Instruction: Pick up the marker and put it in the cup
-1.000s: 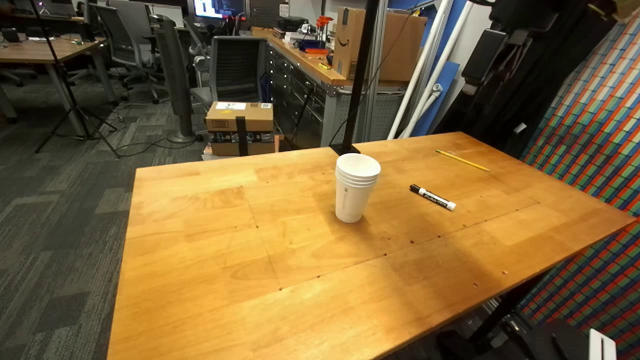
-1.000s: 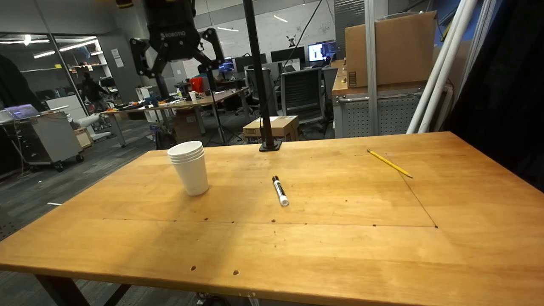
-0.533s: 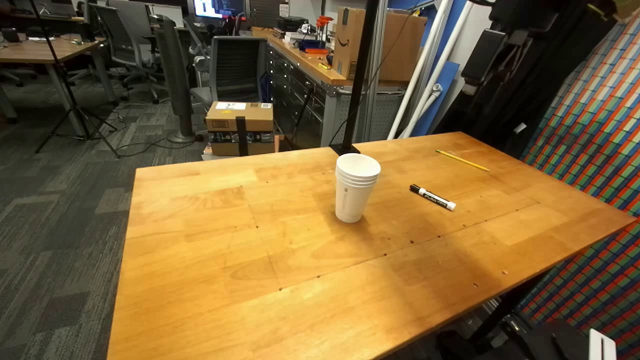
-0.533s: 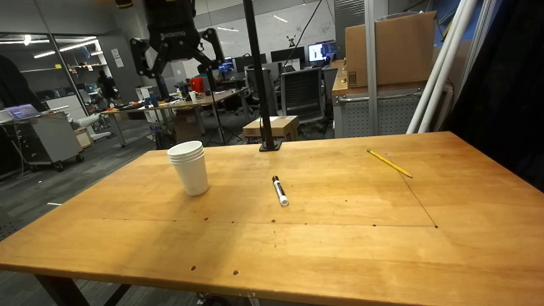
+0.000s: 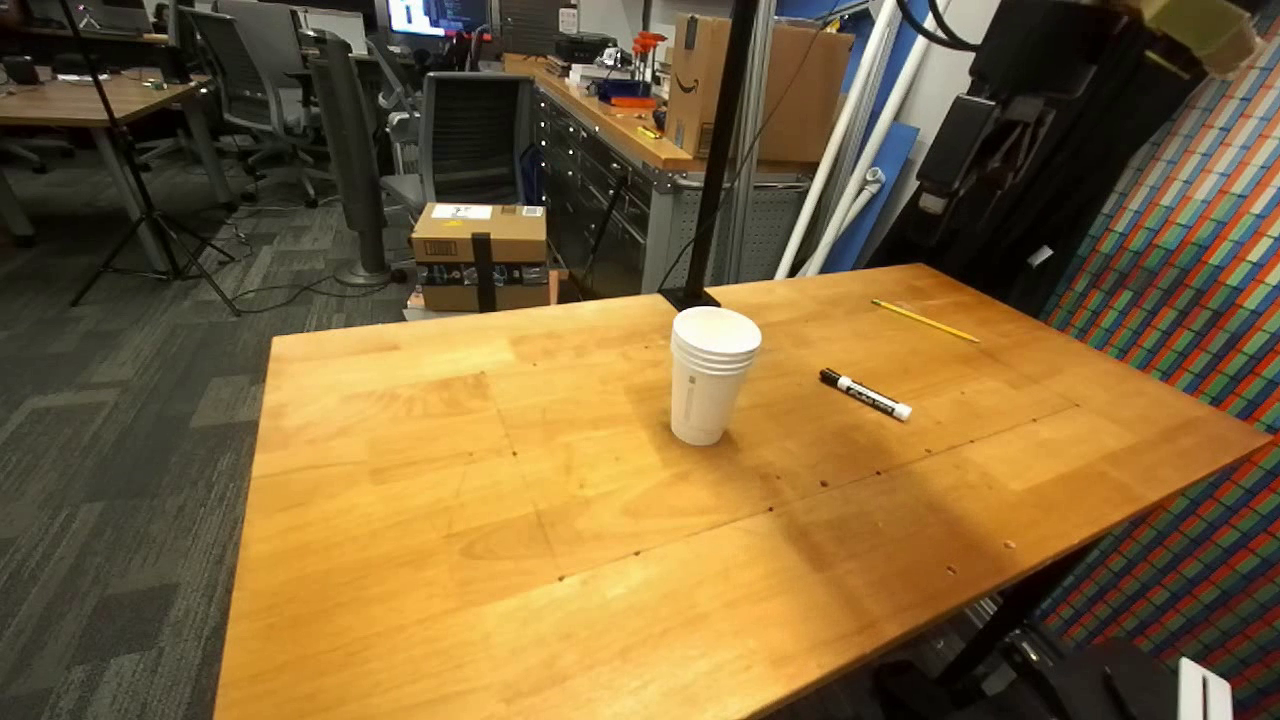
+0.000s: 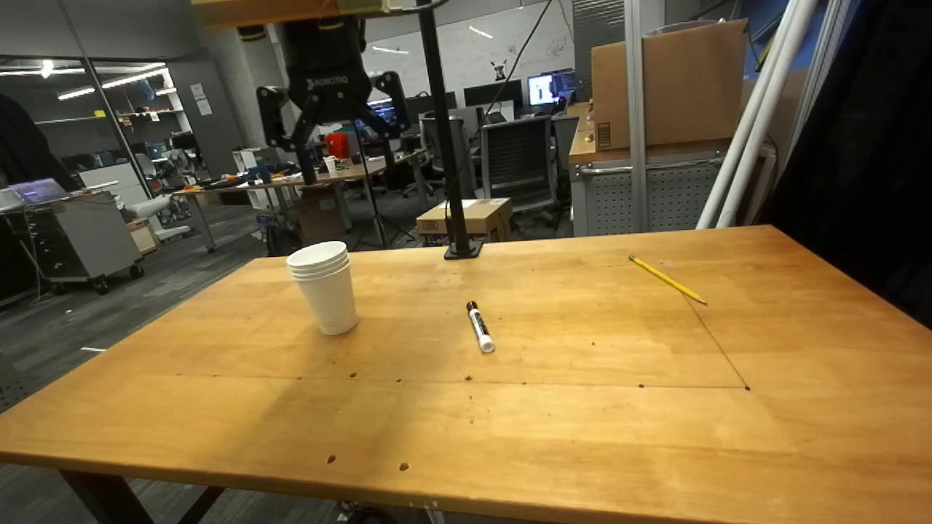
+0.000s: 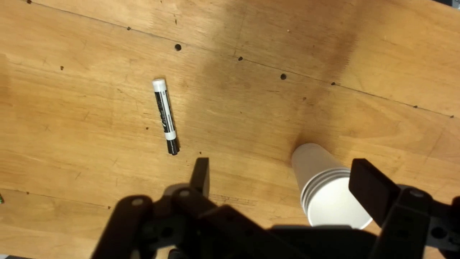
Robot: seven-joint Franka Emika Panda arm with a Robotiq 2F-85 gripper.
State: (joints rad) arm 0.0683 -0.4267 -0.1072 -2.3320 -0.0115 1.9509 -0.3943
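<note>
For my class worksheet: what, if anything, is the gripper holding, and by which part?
Nothing: the gripper is open, and the marker lies on the table.

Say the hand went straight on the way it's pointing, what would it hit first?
Likely the tabletop, between the marker and stacked cups; depth is unclear, so the hand might clip the cups instead.

A black-and-white marker (image 7: 166,117) lies flat on the table (image 7: 107,108), well below the fingers (image 7: 202,176), black cap toward them in the wrist view. Nested white paper cups (image 7: 325,187) stand upright, their rim partly behind one finger there.
</note>
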